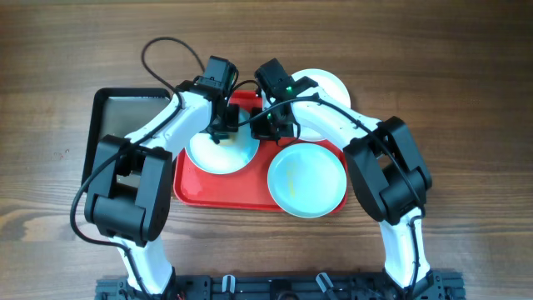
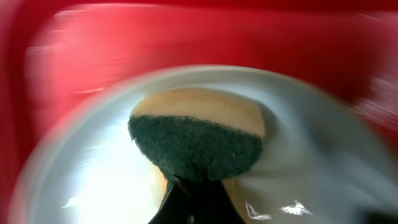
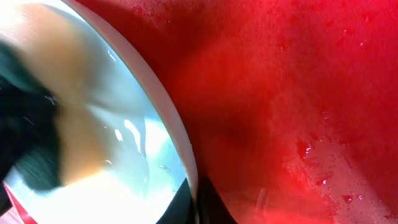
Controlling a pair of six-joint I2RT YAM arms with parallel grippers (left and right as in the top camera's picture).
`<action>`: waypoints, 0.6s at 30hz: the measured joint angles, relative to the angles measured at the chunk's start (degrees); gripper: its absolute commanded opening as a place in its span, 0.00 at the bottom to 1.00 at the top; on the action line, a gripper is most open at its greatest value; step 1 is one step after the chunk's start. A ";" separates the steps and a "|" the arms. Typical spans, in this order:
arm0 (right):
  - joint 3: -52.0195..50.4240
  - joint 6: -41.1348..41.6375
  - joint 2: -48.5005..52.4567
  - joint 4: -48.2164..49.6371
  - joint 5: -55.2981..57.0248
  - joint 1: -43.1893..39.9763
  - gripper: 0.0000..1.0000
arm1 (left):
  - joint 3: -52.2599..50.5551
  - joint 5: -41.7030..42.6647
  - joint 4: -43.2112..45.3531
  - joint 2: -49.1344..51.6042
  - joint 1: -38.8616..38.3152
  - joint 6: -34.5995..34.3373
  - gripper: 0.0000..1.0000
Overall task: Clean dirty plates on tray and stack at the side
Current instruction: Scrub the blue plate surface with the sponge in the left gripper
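The red tray lies mid-table. A pale mint-blue plate sits on its left half. My left gripper is shut on a green-and-yellow sponge and presses it on that plate. My right gripper is shut on the same plate's right rim, one finger inside and one outside over the wet tray. A second mint-blue plate lies on the tray's front right. A white plate lies at the back right, partly under the right arm.
A black metal tray stands left of the red tray, partly under the left arm. Bare wooden table surrounds the trays. Cables loop above the left arm.
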 measured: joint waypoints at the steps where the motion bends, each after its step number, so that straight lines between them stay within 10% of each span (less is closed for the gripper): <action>1: 0.00 0.00 0.00 0.00 0.00 0.00 0.04 | 0.00 -4.07 -1.31 0.00 0.02 -3.32 0.04; 6: 0.00 -0.02 0.02 0.31 0.00 0.00 0.04 | 0.00 -8.52 -9.38 0.00 0.07 -12.92 0.04; 18: -0.22 0.02 0.02 1.07 -0.04 -0.26 0.04 | 0.07 26.60 -3.82 0.02 0.72 -5.27 0.04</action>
